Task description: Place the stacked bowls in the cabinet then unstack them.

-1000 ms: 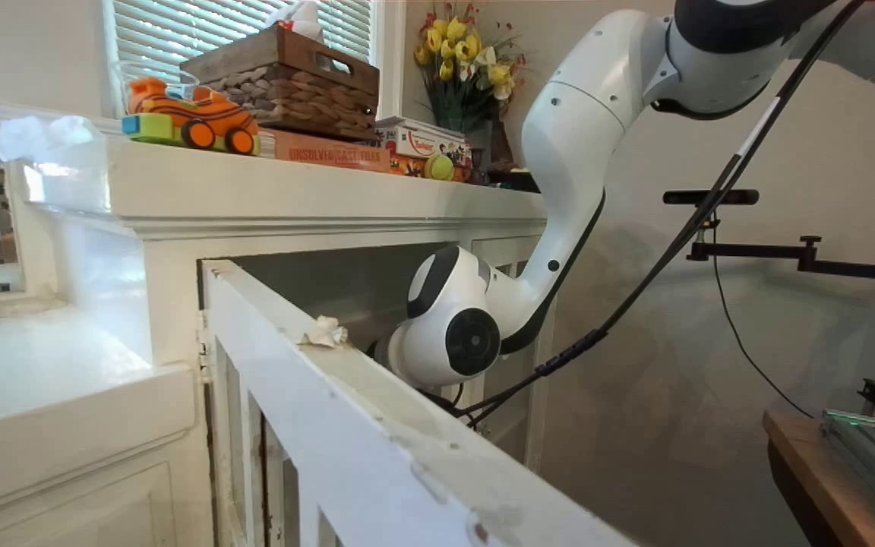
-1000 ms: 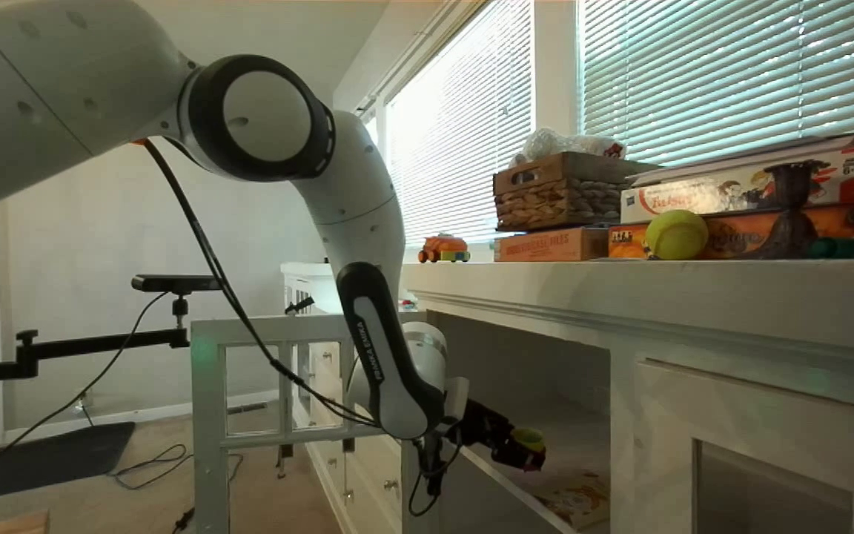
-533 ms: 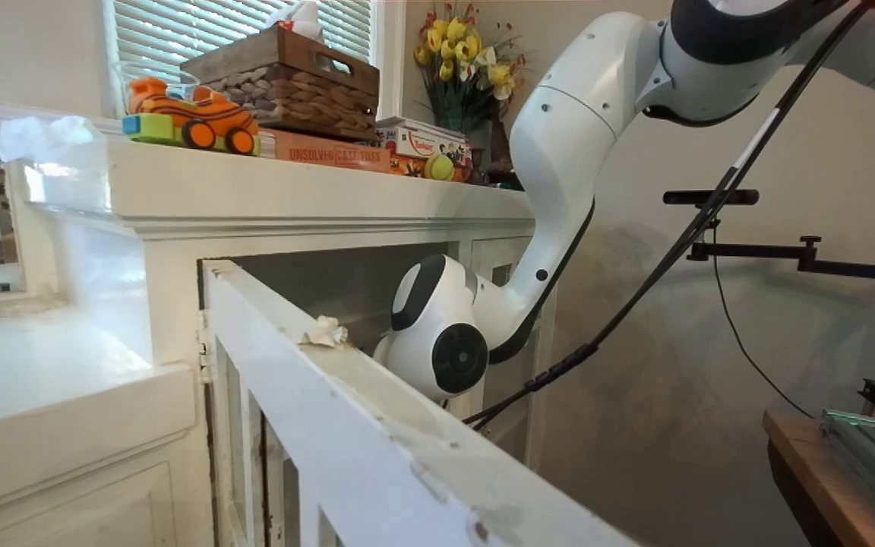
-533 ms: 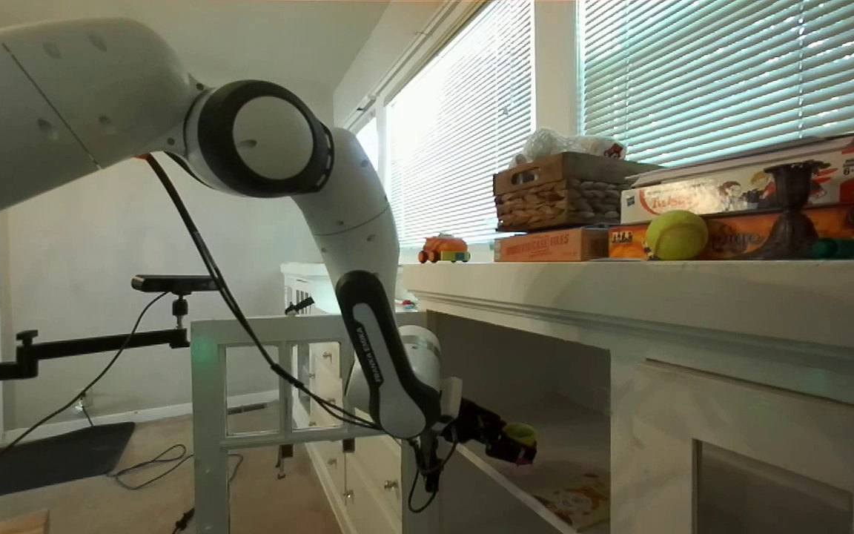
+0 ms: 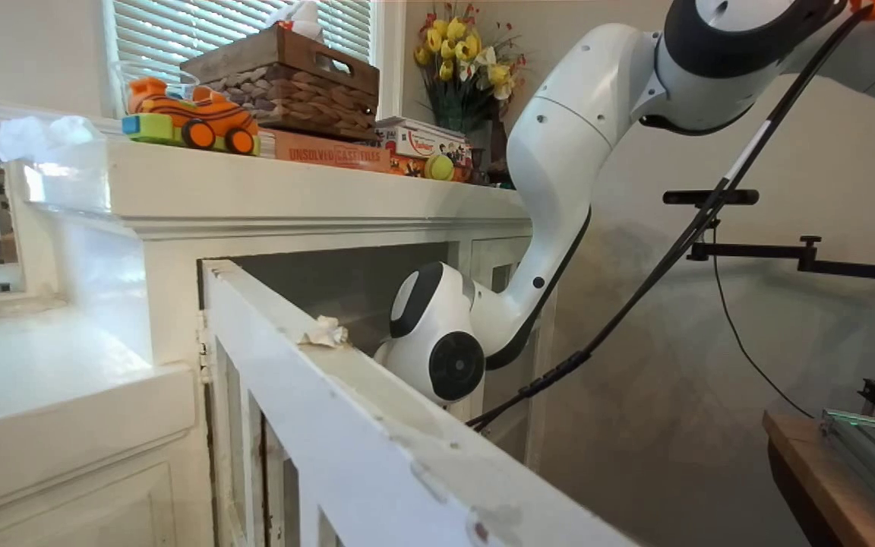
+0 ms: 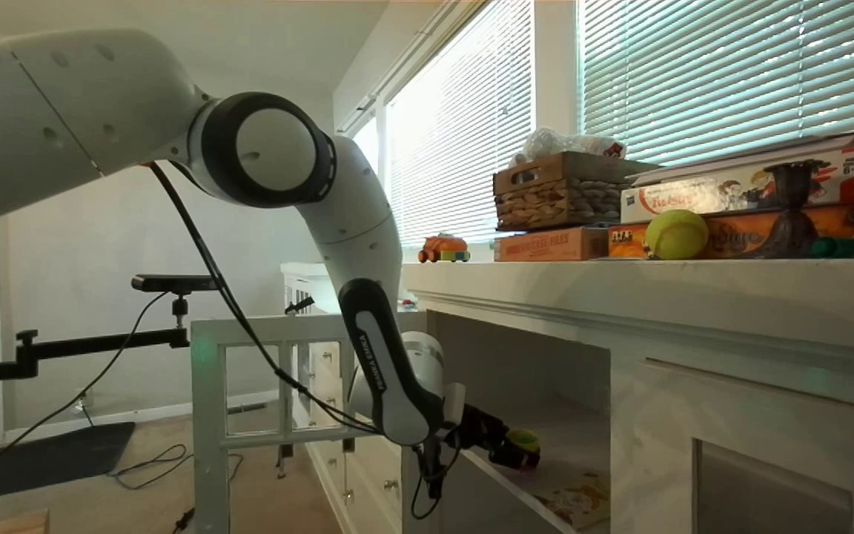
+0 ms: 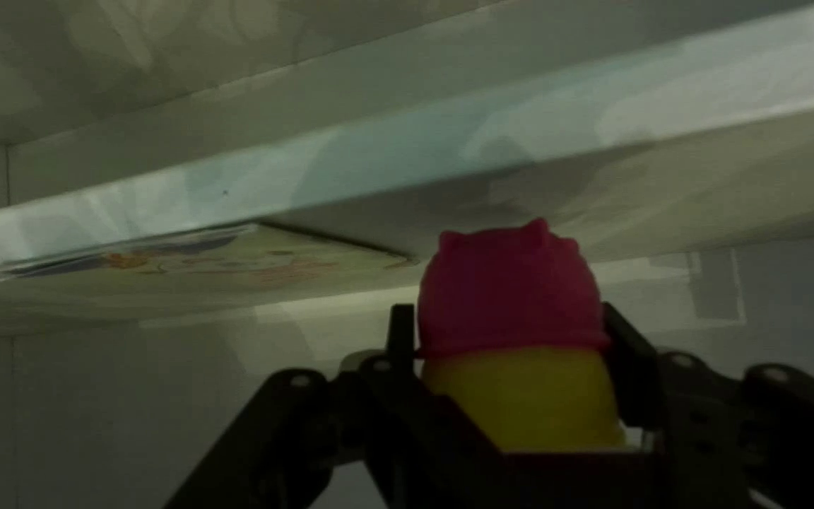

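Cabinet point(image 6: 653, 308): reached; placing seems unfinished, and unstacking is left to be done.
Gripper point(image 7: 509, 329): clasped around the stacked bowls point(image 7: 516, 338).
Bowls' place: held at the cabinet opening, just right of centre in the wrist view.
Bowls' look: yellow bowl point(image 7: 523, 399) nested in nubbed pink bowl point(image 7: 509, 290).
Shelf point(image 6: 568, 439) contact: too dim to be told.

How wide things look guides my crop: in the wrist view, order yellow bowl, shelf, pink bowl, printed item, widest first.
Shelf
Printed item
Pink bowl, yellow bowl: alike, yellow partly hidden, so unranked
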{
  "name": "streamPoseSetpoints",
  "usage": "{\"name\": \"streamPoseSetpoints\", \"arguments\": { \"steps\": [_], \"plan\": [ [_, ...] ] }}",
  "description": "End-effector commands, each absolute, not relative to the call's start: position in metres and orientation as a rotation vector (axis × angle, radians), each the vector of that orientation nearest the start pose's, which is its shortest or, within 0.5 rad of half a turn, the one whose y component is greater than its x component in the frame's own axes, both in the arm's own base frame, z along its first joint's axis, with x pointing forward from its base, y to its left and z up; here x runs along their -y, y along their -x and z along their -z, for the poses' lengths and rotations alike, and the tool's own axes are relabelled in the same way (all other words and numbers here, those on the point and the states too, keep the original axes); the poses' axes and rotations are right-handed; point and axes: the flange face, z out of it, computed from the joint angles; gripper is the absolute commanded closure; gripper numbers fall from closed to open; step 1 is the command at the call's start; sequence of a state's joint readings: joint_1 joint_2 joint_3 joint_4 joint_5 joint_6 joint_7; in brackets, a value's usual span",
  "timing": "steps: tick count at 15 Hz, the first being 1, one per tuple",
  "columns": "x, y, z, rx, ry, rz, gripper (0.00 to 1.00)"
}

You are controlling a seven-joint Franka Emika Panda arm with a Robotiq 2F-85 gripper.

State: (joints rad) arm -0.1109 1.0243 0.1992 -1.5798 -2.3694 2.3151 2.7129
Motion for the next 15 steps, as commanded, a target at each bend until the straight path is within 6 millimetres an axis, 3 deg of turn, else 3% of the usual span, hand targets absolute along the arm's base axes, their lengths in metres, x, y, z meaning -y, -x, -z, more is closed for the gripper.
{"name": "streamPoseSetpoints", "arguments": {
  "steps": [1,4,11,12,15],
  "plan": [
    [-0.035,-0.673,-0.031,-0.912,2.668,1.826,0.17],
    [-0.034,-0.673,-0.03,-0.907,2.667,1.829,0.0],
    [-0.036,-0.677,-0.037,-0.901,2.644,1.858,0.0],
    [-0.037,-0.678,-0.038,-0.904,2.64,1.86,0.23],
    [-0.039,-0.681,-0.043,-0.891,2.623,1.879,0.41]
  ]
}}
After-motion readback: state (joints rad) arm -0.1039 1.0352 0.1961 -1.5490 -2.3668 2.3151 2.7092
